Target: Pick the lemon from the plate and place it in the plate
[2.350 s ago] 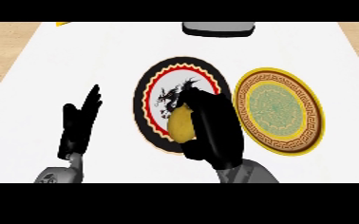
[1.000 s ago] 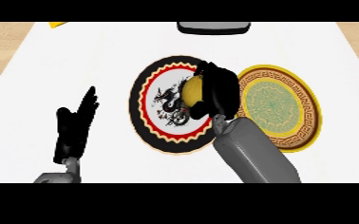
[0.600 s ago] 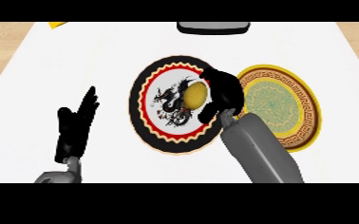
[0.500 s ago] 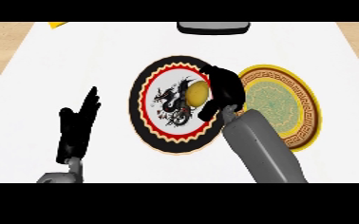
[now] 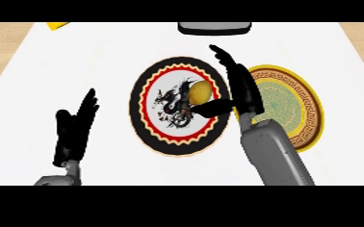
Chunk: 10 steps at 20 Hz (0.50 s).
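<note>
Lemon (image 5: 201, 92) lies on dragon plate (image 5: 167, 139), right of centre. Right hand (image 5: 242, 89) beside it, fingers straight and together, thumb under the lemon's lower edge. Gold-rimmed plate (image 5: 307, 107) just right. Left hand (image 5: 74, 131) open, resting lower left over tabletop (image 5: 85, 57)

Right hand (image 5: 241, 89) now uncurled, fingers straight; lemon (image 5: 201, 92) released onto dragon plate (image 5: 153, 125), no longer gripped.

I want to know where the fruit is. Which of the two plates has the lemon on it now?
The black-rimmed dragon plate, left of the gold-rimmed plate. The lemon lies on its right part.
</note>
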{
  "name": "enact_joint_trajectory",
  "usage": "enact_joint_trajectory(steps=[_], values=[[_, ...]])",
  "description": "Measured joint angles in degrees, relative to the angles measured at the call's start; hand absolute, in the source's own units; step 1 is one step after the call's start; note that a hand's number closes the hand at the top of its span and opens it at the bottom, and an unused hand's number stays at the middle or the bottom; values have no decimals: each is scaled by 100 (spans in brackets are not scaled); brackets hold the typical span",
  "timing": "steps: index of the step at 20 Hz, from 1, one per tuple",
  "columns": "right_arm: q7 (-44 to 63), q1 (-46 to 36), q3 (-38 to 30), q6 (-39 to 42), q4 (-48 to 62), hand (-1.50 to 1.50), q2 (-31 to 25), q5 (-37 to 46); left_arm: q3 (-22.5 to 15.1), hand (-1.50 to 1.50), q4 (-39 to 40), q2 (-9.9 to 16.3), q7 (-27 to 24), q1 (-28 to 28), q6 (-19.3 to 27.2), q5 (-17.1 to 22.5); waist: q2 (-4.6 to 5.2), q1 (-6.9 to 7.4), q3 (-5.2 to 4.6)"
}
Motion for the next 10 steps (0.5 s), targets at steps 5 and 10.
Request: enact_joint_trajectory(steps=[5, 10], values=[[-719, 595, -392, -82, -437, -150, -17, -912, -117, 0, -94, -105, -7, 141, 73, -106, -1, 4, -5], [-1237, 952, -710, 333, -615, -150, -159, -1525, -25, 0, 38, -101, -51, 18, 20, -96, 4, 9, -8]])
